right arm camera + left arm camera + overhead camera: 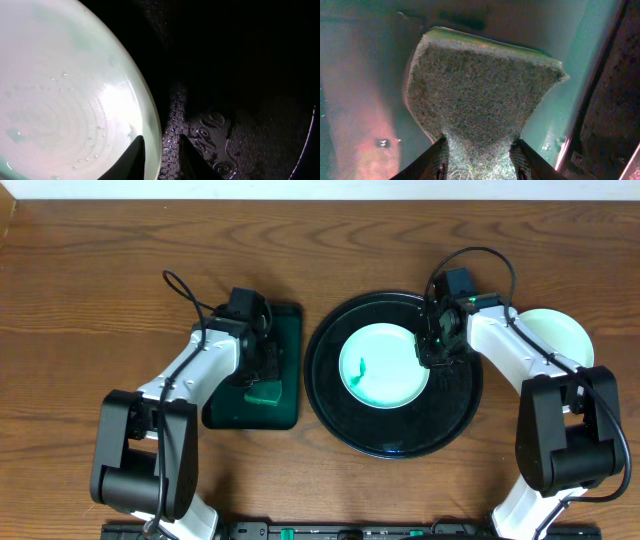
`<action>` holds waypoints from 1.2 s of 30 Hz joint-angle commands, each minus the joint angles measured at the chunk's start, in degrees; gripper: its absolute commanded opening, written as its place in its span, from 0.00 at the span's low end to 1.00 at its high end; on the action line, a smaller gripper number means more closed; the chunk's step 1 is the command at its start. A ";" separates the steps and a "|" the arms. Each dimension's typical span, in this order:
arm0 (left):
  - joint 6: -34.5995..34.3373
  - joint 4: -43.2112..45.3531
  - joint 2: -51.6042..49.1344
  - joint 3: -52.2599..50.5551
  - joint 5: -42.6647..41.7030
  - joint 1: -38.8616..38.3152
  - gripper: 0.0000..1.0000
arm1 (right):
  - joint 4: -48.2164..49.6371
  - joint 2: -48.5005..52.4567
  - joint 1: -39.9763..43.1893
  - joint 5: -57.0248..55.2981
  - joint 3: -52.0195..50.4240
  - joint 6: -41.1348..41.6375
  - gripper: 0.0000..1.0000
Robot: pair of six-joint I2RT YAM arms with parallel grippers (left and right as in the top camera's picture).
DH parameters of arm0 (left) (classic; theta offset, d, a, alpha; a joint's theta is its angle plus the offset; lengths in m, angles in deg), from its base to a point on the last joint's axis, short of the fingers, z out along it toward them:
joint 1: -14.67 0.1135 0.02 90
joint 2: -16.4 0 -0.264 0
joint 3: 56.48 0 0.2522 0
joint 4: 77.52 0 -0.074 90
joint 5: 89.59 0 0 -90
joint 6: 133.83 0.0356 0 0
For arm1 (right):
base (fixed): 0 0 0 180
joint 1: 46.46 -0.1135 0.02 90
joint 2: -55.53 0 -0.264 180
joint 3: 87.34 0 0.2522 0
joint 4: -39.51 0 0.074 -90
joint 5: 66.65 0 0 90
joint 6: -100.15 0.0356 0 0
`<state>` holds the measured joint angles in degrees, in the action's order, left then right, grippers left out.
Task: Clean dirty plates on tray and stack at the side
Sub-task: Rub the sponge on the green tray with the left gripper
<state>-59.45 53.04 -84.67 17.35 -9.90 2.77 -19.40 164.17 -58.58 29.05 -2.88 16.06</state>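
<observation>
One pale mint plate (pixel 383 366) with a small green smudge lies on the black round tray (pixel 400 435). My right gripper (pixel 437 346) is at its right rim. In the right wrist view its fingers (pixel 161 150) are shut on the plate's rim (pixel 65 90), one finger inside and one over the wet tray (pixel 240 75). Another plate (pixel 560 330) lies on the table right of the tray, partly under my right arm. My left gripper (pixel 262 372) is shut on a green scrub sponge (pixel 266 392), which fills the left wrist view (pixel 480 85) between the fingers (pixel 477 160).
The sponge hangs just above a dark green rectangular tray (pixel 240 412), left of the black tray, also seen in the left wrist view (pixel 365 75). Both arms reach in from the table's front edge. Bare wooden table lies behind both trays.
</observation>
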 commanded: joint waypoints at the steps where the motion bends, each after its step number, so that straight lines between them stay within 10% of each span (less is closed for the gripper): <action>1: -0.02 0.02 -1.27 -1.16 0.94 -0.94 0.43 | 0.11 0.35 -0.35 -0.28 -0.37 0.48 0.20; 14: -0.07 1.81 -1.70 -3.08 1.33 -1.05 0.40 | 0.11 0.35 -0.35 -0.28 -0.37 0.48 0.20; 19: -0.07 2.12 -1.55 -3.17 1.31 -1.03 0.08 | 0.11 0.35 -0.37 -0.28 -0.37 0.48 0.20; 36: -0.07 -5.38 14.47 1.57 5.86 -1.05 0.07 | 0.13 0.35 -0.35 -0.26 -0.37 0.48 0.02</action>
<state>-59.47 48.19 -73.13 16.91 -5.40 1.85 -19.38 164.17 -58.60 29.05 -2.88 16.26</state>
